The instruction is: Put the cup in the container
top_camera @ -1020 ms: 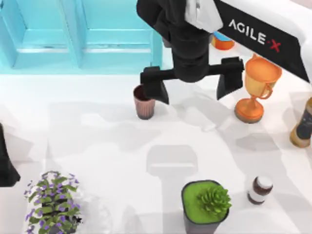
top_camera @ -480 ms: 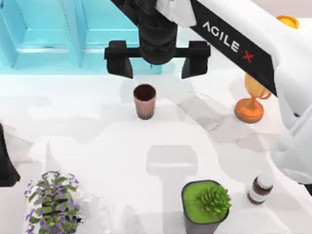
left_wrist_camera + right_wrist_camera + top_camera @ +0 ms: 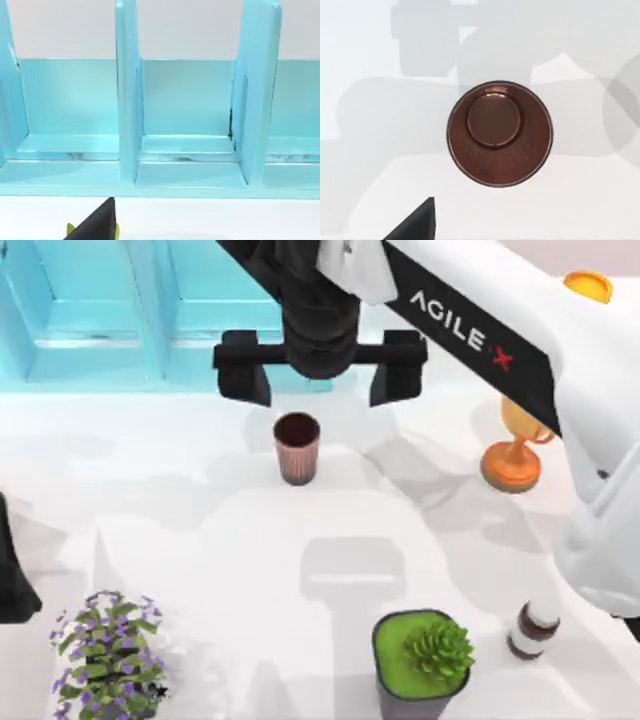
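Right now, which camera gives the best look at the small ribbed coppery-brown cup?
The right wrist view: it looks straight down into the ribbed coppery-brown cup, showing its round rim and inner base whole. The top view shows the cup upright on the white table, below the open right gripper. The left wrist view faces the blue container.

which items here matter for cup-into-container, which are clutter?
Job:
cup, upright on the table
blue container, at the back
right gripper, open above the cup

Clutter:
orange trophy
green succulent pot
purple flower plant
small brown bottle
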